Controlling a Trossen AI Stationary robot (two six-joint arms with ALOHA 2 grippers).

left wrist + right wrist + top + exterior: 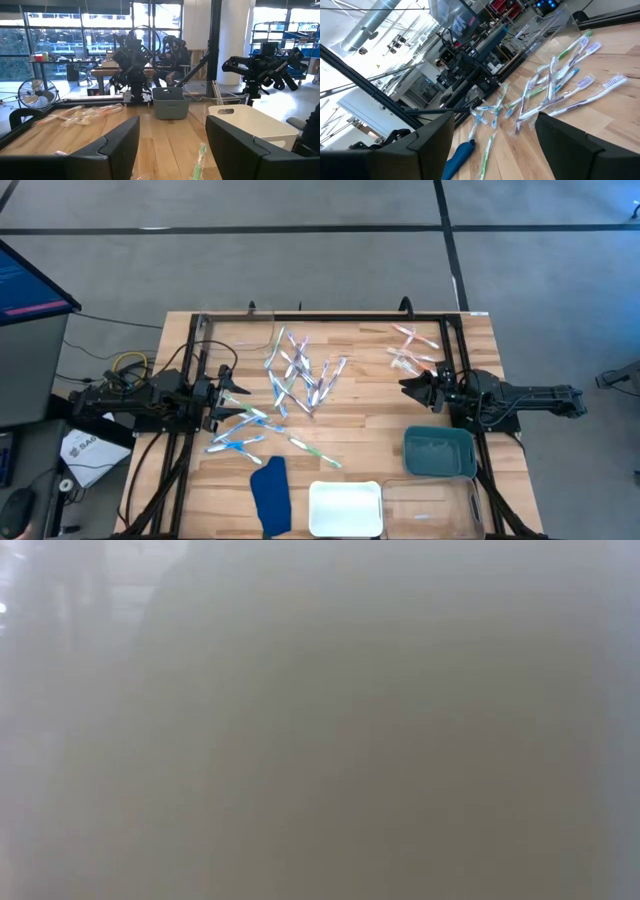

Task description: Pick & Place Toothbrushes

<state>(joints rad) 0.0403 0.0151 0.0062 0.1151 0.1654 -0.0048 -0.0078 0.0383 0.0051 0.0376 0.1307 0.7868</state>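
Note:
Several toothbrushes (300, 375) lie in a loose heap on the wooden table's middle. A smaller group (238, 432) lies nearer the left arm, and a pink-orange group (413, 350) lies at the far right. My left gripper (238, 394) rests open at the table's left side, level, pointing toward the middle, nothing between its fingers (115, 147). My right gripper (406, 387) rests open at the right side, facing the heap (555, 85), also with nothing between its fingers. The low view shows only a grey blur.
A teal tray (440, 452), a white tray (345, 507) and a clear tray (430, 505) stand along the near right. A dark blue flat piece (270, 495) lies at the near edge. A clear container (235, 330) stands at the far left. A black frame (330, 317) runs round the table.

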